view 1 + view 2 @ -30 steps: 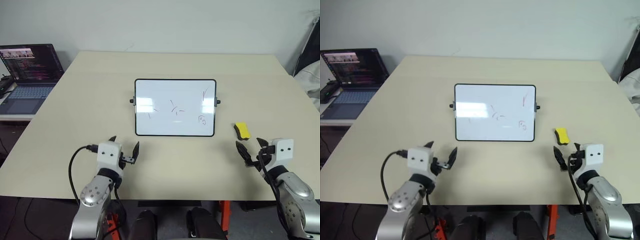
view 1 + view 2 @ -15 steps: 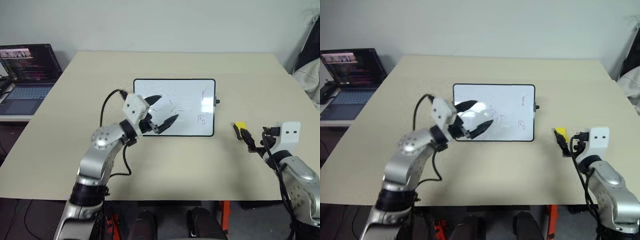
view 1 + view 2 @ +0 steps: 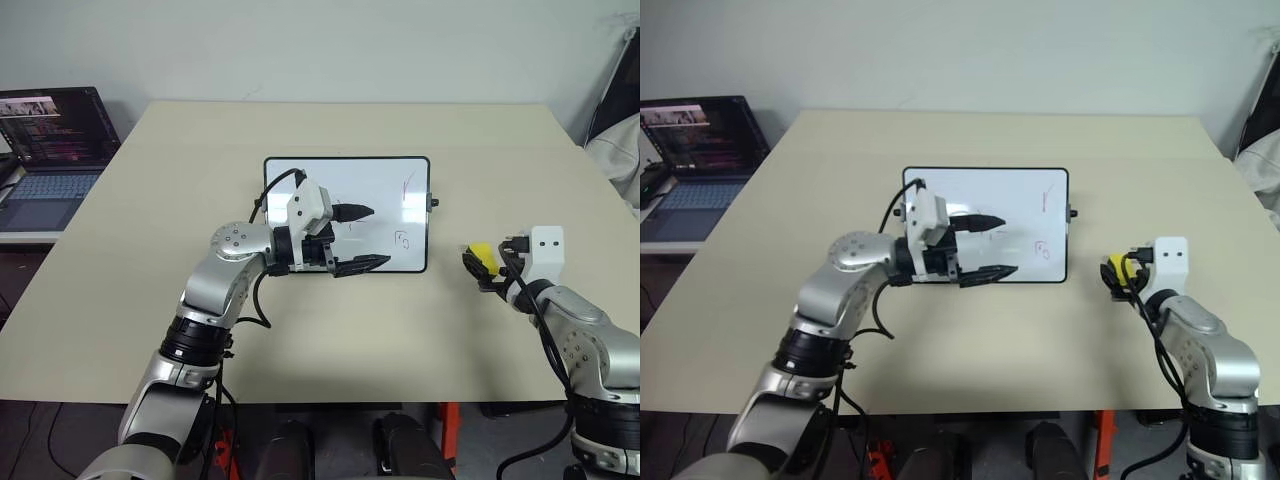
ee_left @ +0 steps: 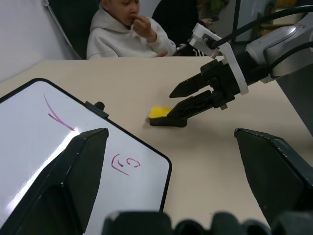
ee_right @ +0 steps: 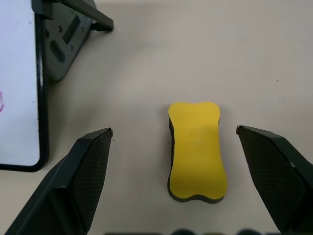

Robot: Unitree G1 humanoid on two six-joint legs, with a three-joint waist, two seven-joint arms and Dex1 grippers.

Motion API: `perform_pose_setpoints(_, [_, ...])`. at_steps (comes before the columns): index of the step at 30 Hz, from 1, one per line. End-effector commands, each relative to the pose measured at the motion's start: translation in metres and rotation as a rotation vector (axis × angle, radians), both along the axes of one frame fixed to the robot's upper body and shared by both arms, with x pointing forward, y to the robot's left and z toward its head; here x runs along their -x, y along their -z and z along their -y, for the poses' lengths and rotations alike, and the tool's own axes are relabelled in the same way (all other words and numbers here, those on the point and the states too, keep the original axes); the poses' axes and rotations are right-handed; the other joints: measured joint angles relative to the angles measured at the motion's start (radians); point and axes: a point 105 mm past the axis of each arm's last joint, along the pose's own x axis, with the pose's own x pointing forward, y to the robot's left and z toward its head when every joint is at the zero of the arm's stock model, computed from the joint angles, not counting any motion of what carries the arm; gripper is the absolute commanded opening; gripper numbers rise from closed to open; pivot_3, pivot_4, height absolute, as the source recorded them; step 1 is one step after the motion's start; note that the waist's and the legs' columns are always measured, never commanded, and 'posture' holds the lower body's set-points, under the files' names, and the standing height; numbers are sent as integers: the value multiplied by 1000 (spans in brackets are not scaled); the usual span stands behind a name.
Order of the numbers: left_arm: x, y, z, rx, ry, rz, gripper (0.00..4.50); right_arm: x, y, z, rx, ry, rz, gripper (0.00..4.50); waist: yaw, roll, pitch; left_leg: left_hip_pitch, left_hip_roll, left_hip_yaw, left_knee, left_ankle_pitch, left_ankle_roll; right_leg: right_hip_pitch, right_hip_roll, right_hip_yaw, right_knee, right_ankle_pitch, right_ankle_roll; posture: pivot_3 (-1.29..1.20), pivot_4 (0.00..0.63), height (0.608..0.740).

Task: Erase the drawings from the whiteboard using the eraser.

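Eraser [image 5: 197, 151] between spread right-gripper [image 5: 173, 161] jaws, bare table [image 5: 274, 58] around.

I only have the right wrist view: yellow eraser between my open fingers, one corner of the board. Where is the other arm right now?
Observer: The left end effector is over the middle of the whiteboard, jaws open, pointing toward your side.
Operator: What is left to wipe?
Observer: A slanted stroke near the far right corner, above the curly squiggle whose edge you see. Any marks at the centre are hidden by that arm.
Operator: Anything around the table I should know about?
Observer: A person in a pale hoodie sits beyond the table's right side, and an open laptop is off to the left.
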Motion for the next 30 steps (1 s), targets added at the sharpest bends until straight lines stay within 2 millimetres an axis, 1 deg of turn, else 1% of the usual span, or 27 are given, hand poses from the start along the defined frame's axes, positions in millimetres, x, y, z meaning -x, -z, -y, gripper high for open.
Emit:
perform_pose_setpoints(1, [1,-10,0,-10,15,61,4500,-12,-8,2,14,1,47,4451,1,0,0,0,0,0,0,0,0,0,0,0,0,0,0,0,150,740])
perform_pose_setpoints(5, [-4,-12,-4,-2,-29,79,4500,-20,-6,7,24,19,54,4451,1,0,0,0,0,0,0,0,0,0,0,0,0,0,0,0,150,740])
perform_pose_setpoints(8, [-4,-10,-7,-14,-40,85,4500,-23,-4,10,31,26,48,4451,1,0,0,0,0,0,0,0,0,0,0,0,1,0,-1,0,150,740])
perform_pose_setpoints(9, [-3,-9,-8,-20,-43,86,4500,-24,-3,11,34,29,47,4284,0,0,0,0,0,0,0,0,0,0,0,0,1,0,-1,0,150,740])
perform_pose_setpoints(11, [-3,-7,-9,-26,-47,87,4500,-25,-4,12,34,32,49,3829,1,0,0,0,0,0,0,0,0,-1,0,0,1,0,-1,0,150,740])
perform_pose_setpoints(14, [-1,-5,-11,-28,-54,81,4500,-25,-1,13,32,33,36,2795,1,0,0,-1,0,0,0,0,0,-2,0,0,2,0,-1,0,150,740])
perform_pose_setpoints(17, [0,-3,-13,-29,-62,75,4500,-24,2,13,31,32,24,1642,1,0,0,-1,0,0,0,0,0,-2,0,1,2,0,-1,0,150,740])
perform_pose_setpoints(18, [0,-2,-14,-28,-66,70,4500,-24,2,12,31,29,21,1309,0,0,0,-1,0,0,0,0,0,-2,0,1,2,0,-1,0,150,740])
perform_pose_setpoints(19, [0,-1,-14,-27,-70,66,4500,-24,3,11,31,27,20,1095,1,0,0,-1,0,0,0,0,0,-2,0,1,2,0,-1,0,150,740])
perform_pose_setpoints(22, [1,0,-17,-13,-89,46,4500,-23,2,9,31,21,27,1055,0,0,0,-1,0,0,0,0,0,-2,0,1,3,0,-1,0,150,740])
perform_pose_setpoints(25, [0,2,-21,-14,-122,29,4500,-19,-5,3,51,-18,53,1055,0,0,0,-1,0,0,1,0,0,-2,0,1,3,1,-1,0,150,740])
perform_pose_setpoints(28, [-1,6,-28,-42,-181,17,4500,-10,-20,-15,95,-130,101,1049,0,0,0,-1,0,0,1,0,0,-3,0,1,4,0,-1,0,150,740])
perform_pose_setpoints(30, [0,6,-32,-66,-219,22,4500,-4,-37,-32,120,-212,150,1049,-2,0,0,-2,0,0,1,0,0,-4,0,1,4,0,-1,0,150,740])
